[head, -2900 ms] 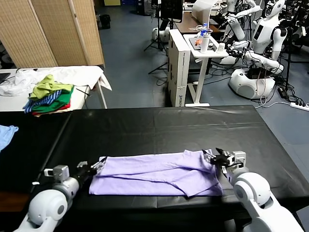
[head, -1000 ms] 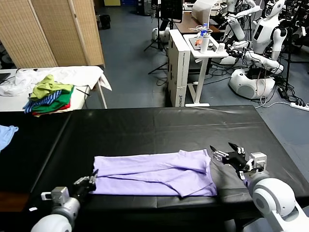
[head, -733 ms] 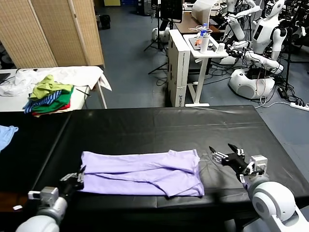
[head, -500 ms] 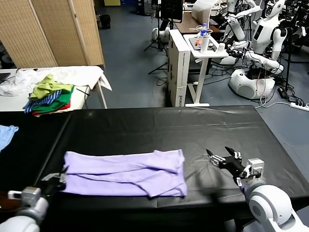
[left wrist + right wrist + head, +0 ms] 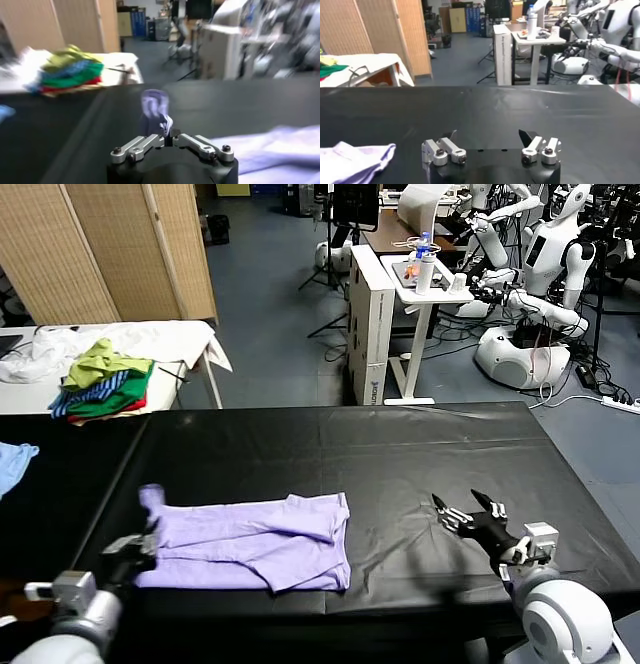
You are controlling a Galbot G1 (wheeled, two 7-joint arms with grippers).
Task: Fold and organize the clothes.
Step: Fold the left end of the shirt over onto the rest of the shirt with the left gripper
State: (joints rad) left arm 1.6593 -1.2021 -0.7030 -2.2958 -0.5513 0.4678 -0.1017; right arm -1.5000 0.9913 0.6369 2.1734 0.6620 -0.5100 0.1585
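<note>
The clothes are one pale lavender T-shirt [image 5: 250, 539], folded into a long band on the black table [image 5: 330, 449], left of the middle near the front edge. My left gripper [image 5: 140, 546] is shut on the shirt's left end, and a tuft of lavender cloth [image 5: 154, 107] stands up from its pinched jaws [image 5: 168, 139]. The shirt's right end [image 5: 350, 157] lies flat and free. My right gripper [image 5: 470, 517] hovers open over bare table to the right of the shirt, holding nothing [image 5: 488, 136].
A side table at the back left holds a pile of green, striped and red clothes [image 5: 100, 384] and white cloth. A light blue cloth [image 5: 14, 459] lies at the far left edge. Bamboo screens, a white cabinet [image 5: 372, 309] and other robots stand behind the table.
My left gripper has dragged the shirt leftward along the front of the table, lifting its left end slightly. The right gripper has stayed open in nearly the same place, now well apart from the shirt.
</note>
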